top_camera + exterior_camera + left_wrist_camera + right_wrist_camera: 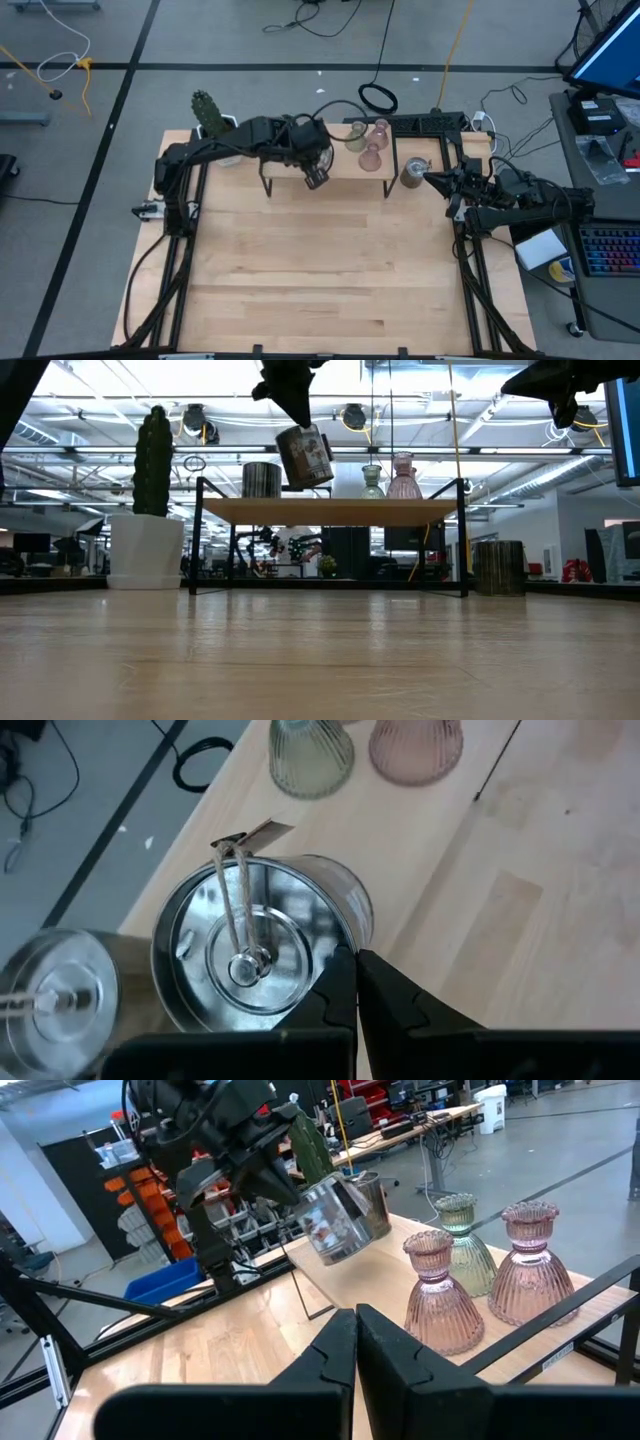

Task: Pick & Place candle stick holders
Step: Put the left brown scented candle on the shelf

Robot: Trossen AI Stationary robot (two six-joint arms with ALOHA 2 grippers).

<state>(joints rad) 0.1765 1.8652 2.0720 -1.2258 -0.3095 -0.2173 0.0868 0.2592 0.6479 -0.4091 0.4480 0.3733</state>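
My left gripper [357, 960] hangs over a small wooden shelf [330, 510] at the table's far side, shut on a shiny silver cup [303, 457]. A second silver cup [262, 479] stands on the shelf's left part. An olive-green vase-shaped holder [462, 1245] and two pale pink ones [437, 1295] [530, 1280] stand on its right part. A third silver cup [414, 172] stands on the table just right of the shelf. My right gripper [356, 1320] waits shut and level at the right, near that cup, touching nothing. My left gripper pinches the silver cup's rim [345, 952] at one side, one finger inside the rim and one outside. The fingers slant down from the table's left. The cup hangs tilted below them, clear of the shelf, its lidded top toward the wrist camera.
A white pot with a green cactus [146, 550] stands at the far left beside the shelf. The shelf rests on thin black legs [197, 535]. The wide near half of the wooden table [320, 280] is bare.
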